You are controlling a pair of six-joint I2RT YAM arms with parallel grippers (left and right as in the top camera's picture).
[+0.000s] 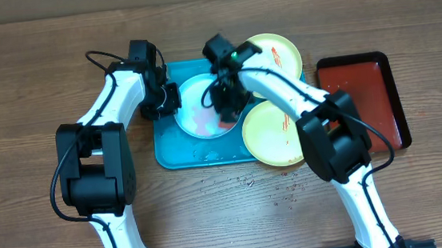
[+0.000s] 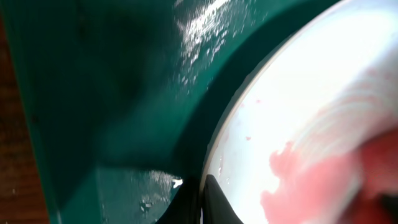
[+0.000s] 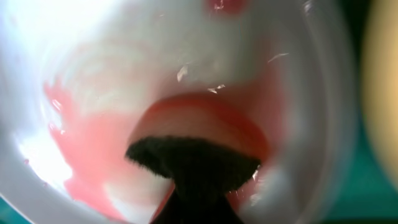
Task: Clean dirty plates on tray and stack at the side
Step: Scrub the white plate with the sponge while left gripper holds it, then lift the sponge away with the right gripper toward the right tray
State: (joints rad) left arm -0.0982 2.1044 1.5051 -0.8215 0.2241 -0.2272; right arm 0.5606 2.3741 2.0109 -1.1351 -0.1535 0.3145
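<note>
A pale blue-white plate [image 1: 194, 114] smeared with pink-red sauce lies on the turquoise tray [image 1: 172, 156]. My left gripper [image 1: 172, 98] is shut on the plate's left rim; in the left wrist view the jaws [image 2: 202, 199] pinch the rim of the plate [image 2: 298, 112] above the tray [image 2: 124, 93]. My right gripper [image 1: 226, 107] is shut on a dark scrubbing pad [image 3: 193, 162], which is over the plate's front right part. Two yellow-green plates with red streaks sit at the tray's right, one at the back [image 1: 279, 55] and one at the front [image 1: 266, 136].
A smaller dark red tray with a black rim [image 1: 363, 99] lies to the right on the wooden table. Water droplets [image 1: 246, 182] spot the table in front of the turquoise tray. The front yellow-green plate overhangs the tray's right front corner.
</note>
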